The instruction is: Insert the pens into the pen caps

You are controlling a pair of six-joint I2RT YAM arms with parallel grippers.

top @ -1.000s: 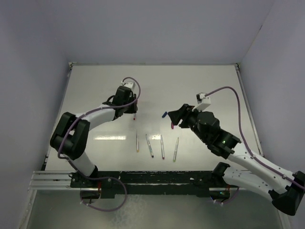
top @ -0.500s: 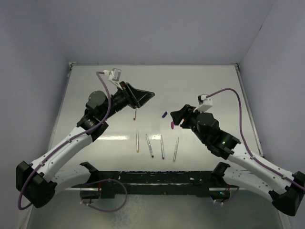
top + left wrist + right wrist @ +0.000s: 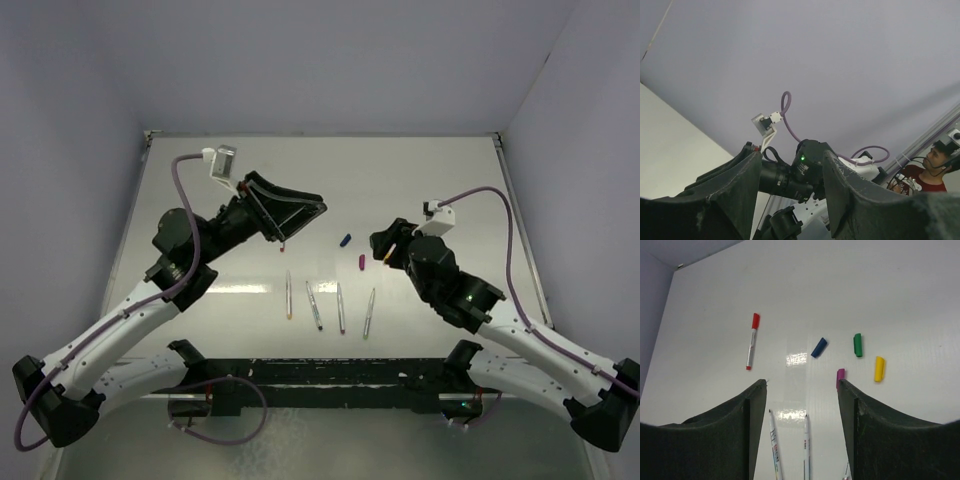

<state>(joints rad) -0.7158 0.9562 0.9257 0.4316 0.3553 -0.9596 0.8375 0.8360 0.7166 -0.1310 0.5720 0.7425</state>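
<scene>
Four bare pens [image 3: 315, 305] lie side by side in a row on the tabletop [image 3: 200, 200], between its centre and its near edge. Each one's long axis runs roughly from the near edge toward the far edge. A fifth pen [image 3: 752, 341] already wears the red cap and lies farther in, left of centre, on much the same line.

Four loose caps sit just right of centre, beyond the row. In the right wrist view, the purple cap [image 3: 840, 377] lies just beside one fingertip of the right hand [image 3: 801, 385], its long axis pointing away from the hand. The blue cap [image 3: 819, 347] lies ahead of it at a slant. The green cap [image 3: 857, 344] and the yellow cap [image 3: 879, 368] lie off to the side, both roughly lengthwise to the hand.

The right hand is held well above the tabletop, its fingers well apart and nothing between them. The left hand [image 3: 792, 165] is raised off the tabletop and tipped upward, so its camera sees the wall and the other arm, and only part of the tabletop. Its fingers are also spread and hold nothing.

The right hand is plainly the nearer to the caps, the purple one most of all. The bare pens lie between the two arms, and the leftmost seems the likeliest pick for the left hand once that hand turns down again.
</scene>
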